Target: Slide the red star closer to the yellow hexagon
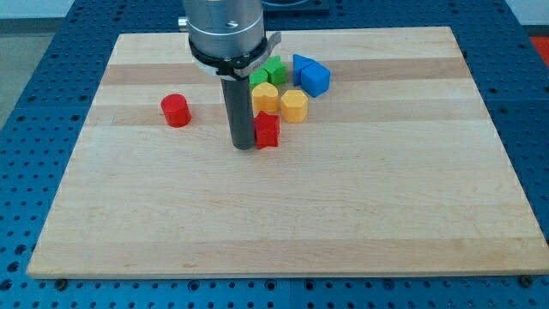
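Observation:
The red star [268, 130] lies near the board's middle, just below and left of the yellow hexagon [294, 106], a small gap apart. My tip [242, 146] rests on the board right against the star's left side. The rod rises from there and its metal collar hides part of the green blocks behind it.
A yellow rounded block [265, 97] sits left of the hexagon. A green star [274, 68] and another green block [257, 78] are above it. Two blue blocks [312, 75] lie at the upper right of the cluster. A red cylinder [175, 110] stands at the left of the wooden board [386, 189].

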{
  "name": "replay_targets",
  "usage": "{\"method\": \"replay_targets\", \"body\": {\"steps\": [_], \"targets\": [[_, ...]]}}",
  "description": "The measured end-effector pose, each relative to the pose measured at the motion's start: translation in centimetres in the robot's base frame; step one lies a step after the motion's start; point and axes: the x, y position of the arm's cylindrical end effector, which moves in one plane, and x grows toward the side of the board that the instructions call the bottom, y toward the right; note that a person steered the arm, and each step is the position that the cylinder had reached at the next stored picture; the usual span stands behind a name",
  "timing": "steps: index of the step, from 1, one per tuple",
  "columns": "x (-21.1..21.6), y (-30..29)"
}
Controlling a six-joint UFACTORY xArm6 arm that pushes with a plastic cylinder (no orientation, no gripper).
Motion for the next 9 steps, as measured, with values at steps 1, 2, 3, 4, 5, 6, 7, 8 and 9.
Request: {"method": "replay_targets", "body": {"steps": [1,2,3,4,5,6,7,8,9], "targets": [[0.0,0.2],[0.0,0.3],[0.0,1.2],[0.0,2.4],[0.0,3.0],[0.0,3.0],[0.4,3.0],[2.7,3.0],[3.8,3.5]]}}
